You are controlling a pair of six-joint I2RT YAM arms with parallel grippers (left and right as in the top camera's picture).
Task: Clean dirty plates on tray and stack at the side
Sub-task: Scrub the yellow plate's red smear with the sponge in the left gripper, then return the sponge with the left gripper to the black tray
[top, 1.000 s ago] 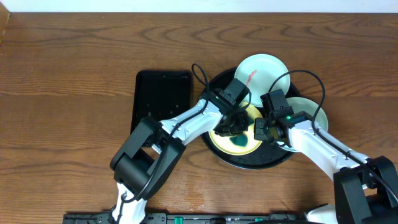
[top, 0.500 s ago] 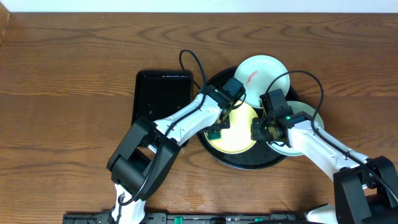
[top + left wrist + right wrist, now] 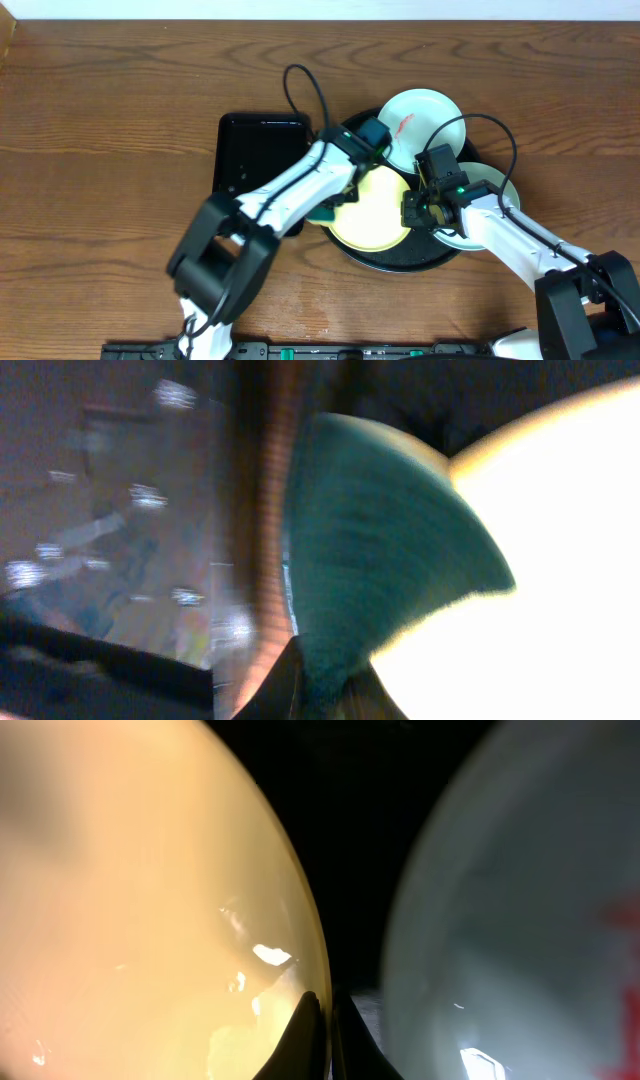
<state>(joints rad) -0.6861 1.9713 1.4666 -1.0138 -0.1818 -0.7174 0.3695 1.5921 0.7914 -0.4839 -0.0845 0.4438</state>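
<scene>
As the left fingers [image 3: 278,688], clamped on the sponge [image 3: 380,550], swept off the yellow plate [image 3: 375,205], which the right fingers [image 3: 300,1035] pinch, it looks clean

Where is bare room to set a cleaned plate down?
Bare table left of the rectangular tray and right of the round tray; the rectangular tray's far-left part is free. Crowded: the round tray, with yellow plate, smeared mint plate, other mint plate, left arm with sponge, right arm.

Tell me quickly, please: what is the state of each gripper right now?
The left gripper is closed on the green sponge.
The right gripper is closed on the rim of the yellow plate.
</scene>
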